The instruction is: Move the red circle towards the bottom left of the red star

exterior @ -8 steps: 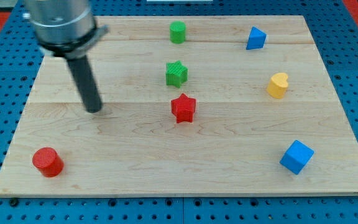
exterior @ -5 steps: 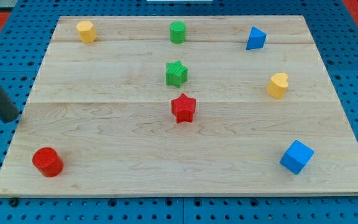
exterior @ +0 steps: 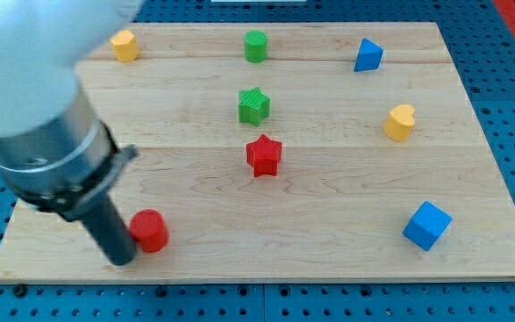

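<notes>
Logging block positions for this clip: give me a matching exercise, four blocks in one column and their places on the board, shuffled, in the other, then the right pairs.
Blocks:
1. red circle
2. blue cube
3. green star
4. yellow hexagon-like block

Places:
A. the view's top left corner
B. just above the red star
C. the view's bottom left, touching the right side of my tip
D. the view's bottom right

Pairs: 1-C, 2-D, 3-B, 4-A
</notes>
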